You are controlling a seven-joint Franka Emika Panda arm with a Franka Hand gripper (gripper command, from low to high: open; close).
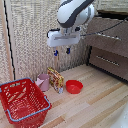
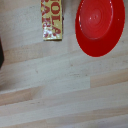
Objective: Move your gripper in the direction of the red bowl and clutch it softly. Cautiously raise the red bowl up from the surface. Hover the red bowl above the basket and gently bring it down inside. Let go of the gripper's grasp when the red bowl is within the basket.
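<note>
In the wrist view, the red bowl (image 2: 99, 26) is cut off at the frame's edge at twelve o'clock. The yellow packet (image 2: 52, 20) is also cropped at twelve, its lettering only partly readable. In the exterior view, the basket (image 1: 41, 95) loses its corner at six o'clock.

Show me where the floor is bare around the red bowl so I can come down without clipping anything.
Bare wood lies on the exterior view's right of the red bowl and toward the camera, between it and the basket. It is crowded on the bowl's other side: the yellow snack packet and pink cup stand close together there. The gripper hangs high above.
</note>
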